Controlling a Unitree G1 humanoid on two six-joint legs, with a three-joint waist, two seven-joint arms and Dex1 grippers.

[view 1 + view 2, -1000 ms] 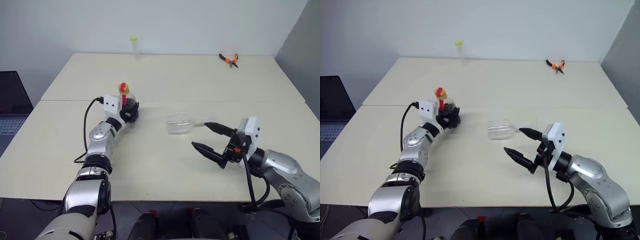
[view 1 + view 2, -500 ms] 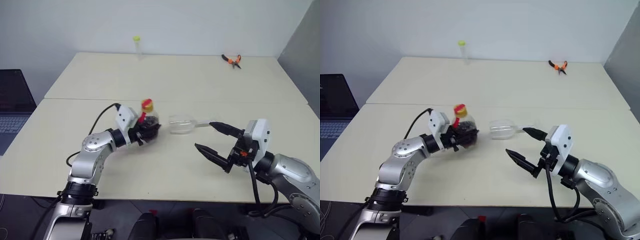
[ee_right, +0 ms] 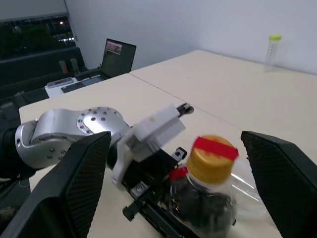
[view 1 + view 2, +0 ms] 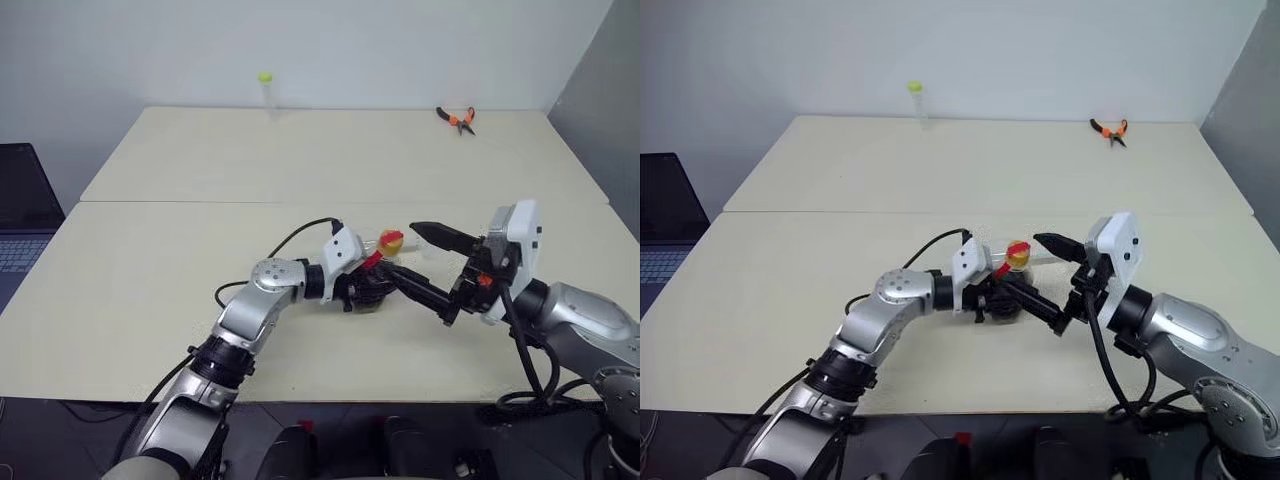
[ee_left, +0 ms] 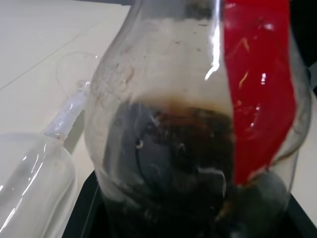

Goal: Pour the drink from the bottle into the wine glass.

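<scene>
The bottle was pinched by the left end effector; the right end effector was spread wide around its yellow cap.

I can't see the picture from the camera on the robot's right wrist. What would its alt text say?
A small bottle of dark drink with a yellow cap, held by the left gripper, sits between the right gripper's two wide-open black fingers. Behind lies a pale table.
</scene>
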